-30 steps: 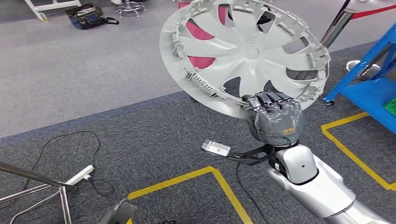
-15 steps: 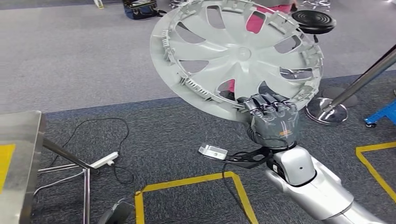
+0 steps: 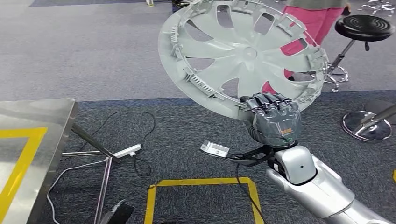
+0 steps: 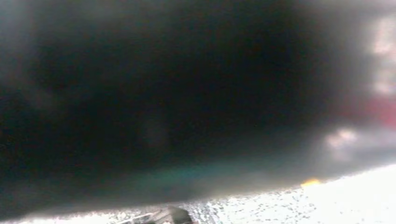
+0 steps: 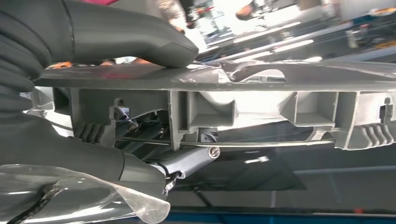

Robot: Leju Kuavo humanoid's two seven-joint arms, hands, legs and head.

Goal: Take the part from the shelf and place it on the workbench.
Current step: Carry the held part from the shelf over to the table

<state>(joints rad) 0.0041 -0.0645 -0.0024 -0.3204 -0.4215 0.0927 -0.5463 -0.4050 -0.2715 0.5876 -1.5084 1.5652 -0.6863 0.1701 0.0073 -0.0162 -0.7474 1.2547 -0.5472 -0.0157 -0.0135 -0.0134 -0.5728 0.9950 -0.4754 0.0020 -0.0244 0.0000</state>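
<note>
The right robot hand (image 3: 275,119) grips the lower rim of the grey plastic wheel cover (image 3: 243,53), upper centre; the steel table (image 3: 35,140) sits lower left.

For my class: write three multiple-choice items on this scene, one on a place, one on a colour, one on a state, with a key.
1. Where is the metal workbench in the head view?
A. lower left
B. upper right
C. behind the stool

2. What colour is the wheel cover?
A. black
B. light grey
C. blue

3. What is the right hand doing?
A. hanging free
B. resting on the floor
C. gripping the cover's rim

Key: 1 A, its steel top sits at the left edge; 2 B, every spoke is pale grey; 3 C, fingers wrap its lower rim.
</note>
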